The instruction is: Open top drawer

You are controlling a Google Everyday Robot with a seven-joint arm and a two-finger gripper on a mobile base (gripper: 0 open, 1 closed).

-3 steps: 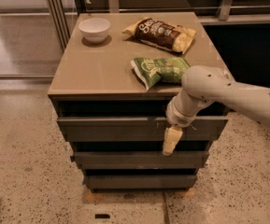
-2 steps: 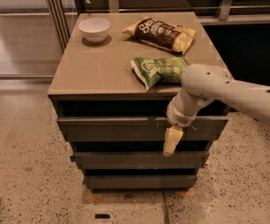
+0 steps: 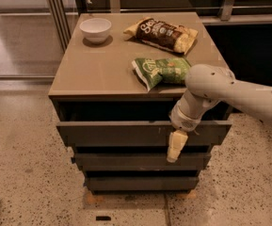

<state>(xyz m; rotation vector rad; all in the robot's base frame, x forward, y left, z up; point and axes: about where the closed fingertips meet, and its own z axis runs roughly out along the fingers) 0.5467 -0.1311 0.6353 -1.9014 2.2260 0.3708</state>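
Observation:
The top drawer (image 3: 116,133) is the widest dark-grey front of the cabinet. It stands pulled out a little, with a dark gap showing between it and the tan cabinet top (image 3: 98,65). My gripper (image 3: 174,149) hangs pointing down against the right part of this drawer front, its pale tip reaching below the front's lower edge. My white arm (image 3: 239,93) comes in from the right over the cabinet's front right corner. The middle drawer front (image 3: 126,161) and the narrowest bottom front (image 3: 135,182) sit below, set further back.
On the cabinet top lie a white bowl (image 3: 95,28) at the back left, a brown chip bag (image 3: 164,32) at the back right and a green snack bag (image 3: 161,70) near the front right. Speckled floor surrounds the cabinet; a glass partition stands at the left.
The top drawer front and my gripper have come slightly further out toward the camera. The things on the cabinet top have not moved.

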